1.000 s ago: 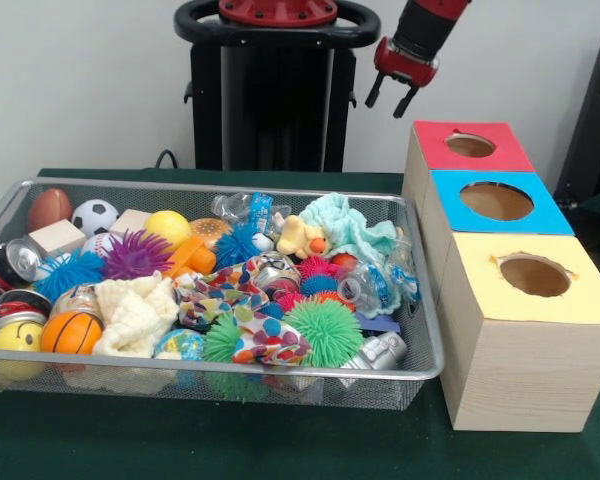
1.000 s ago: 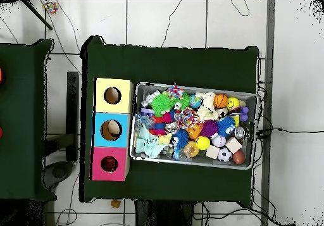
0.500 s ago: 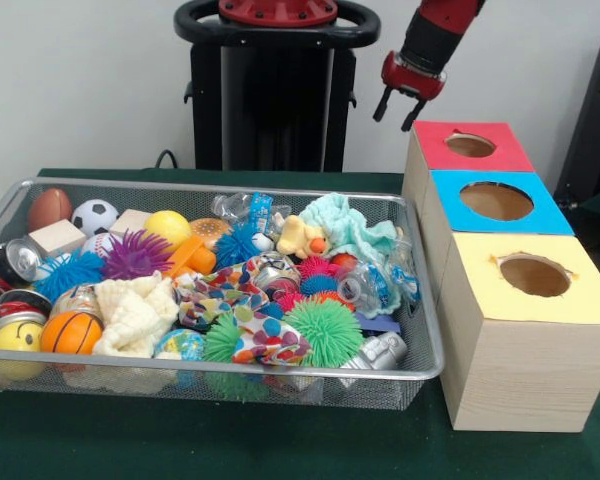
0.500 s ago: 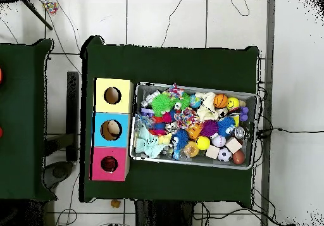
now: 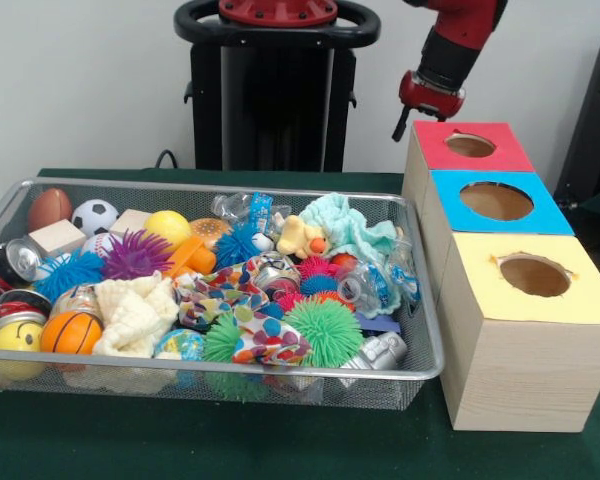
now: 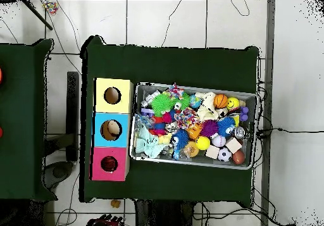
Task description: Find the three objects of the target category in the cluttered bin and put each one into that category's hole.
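Note:
The silver wire-mesh bin (image 5: 425, 335) lies on the green table, full of mixed toys; it also shows in the overhead view (image 6: 254, 130). The yellow duck (image 5: 300, 238) with an orange beak lies near the bin's far rim, beside a mint cloth. No tiger or teddy bear shows. The red-topped box (image 5: 450, 158) with its round hole (image 5: 470, 145) stands farthest back in the row of boxes, and shows in the overhead view (image 6: 109, 164). My gripper (image 5: 410, 128) hangs open and empty just behind the red box's far left corner, beyond the table's back edge. One finger is hidden by the box.
A blue-topped box (image 5: 535, 215) and a yellow-topped box (image 5: 580, 300) stand in front of the red one. The bin holds spiky balls (image 5: 325, 330), an orange basketball (image 5: 70, 333), a soccer ball (image 5: 94, 215), cans, cloths and wooden blocks. The robot's black pedestal (image 5: 275, 95) stands behind the bin.
The gripper has moved right and slightly down, from beyond the bin's far right corner towards the red box. Nothing in the bin has moved.

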Tool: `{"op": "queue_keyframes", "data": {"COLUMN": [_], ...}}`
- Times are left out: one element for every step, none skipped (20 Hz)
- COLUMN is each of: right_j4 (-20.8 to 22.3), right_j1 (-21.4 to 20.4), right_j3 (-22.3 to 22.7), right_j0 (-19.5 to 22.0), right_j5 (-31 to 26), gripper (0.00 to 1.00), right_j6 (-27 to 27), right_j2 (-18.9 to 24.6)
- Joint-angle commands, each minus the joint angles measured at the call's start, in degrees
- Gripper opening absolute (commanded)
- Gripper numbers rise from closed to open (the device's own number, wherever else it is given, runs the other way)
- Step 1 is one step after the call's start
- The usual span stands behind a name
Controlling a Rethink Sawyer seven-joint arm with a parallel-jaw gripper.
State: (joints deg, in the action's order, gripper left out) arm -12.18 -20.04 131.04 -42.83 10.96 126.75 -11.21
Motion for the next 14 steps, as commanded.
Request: {"op": "queue_keyframes", "data": {"right_j4": [-5.0, -5.0, -4.8, -4.7, -4.4, -4.0, -3.7, -3.3, -3.0, -2.8, -2.7, -2.9, -3.3, -3.4], "right_j1": [0.0, -0.2, -0.4, -0.6, -0.8, -0.9, -1.0, -1.1, -1.2, -1.3, -1.4, -1.5, -1.5, -1.7], "right_j3": [-10.3, -10.3, -10.2, -10.2, -10.2, -10.2, -10.2, -10.2, -10.1, -10.2, -10.3, -10.5, -10.9, -11.0], "right_j0": [0.1, 0.1, 0.2, 0.4, 0.6, 0.9, 1.2, 1.5, 1.7, 1.8, 1.8, 1.3, 0.6, 0.7], "right_j5": [-5.1, -5.2, -5.3, -5.4, -5.4, -5.4, -5.3, -5.3, -5.3, -5.4, -5.8, -6.4, -7.1, -7.7], "gripper": [1.0, 1.0, 1.0, 1.0, 1.0, 1.0, 1.0, 1.0, 1.0, 1.0, 1.0, 1.0, 1.0, 1.0], "right_j6": [7.8, 7.9, 7.9, 7.8, 7.7, 7.6, 7.5, 7.3, 7.1, 6.9, 6.5, 6.2, 6.0, 5.8], "right_j2": [4.4, 4.4, 4.5, 4.6, 4.7, 4.8, 4.9, 5.0, 4.9, 4.7, 4.4, 3.7, 2.8, 2.9]}}
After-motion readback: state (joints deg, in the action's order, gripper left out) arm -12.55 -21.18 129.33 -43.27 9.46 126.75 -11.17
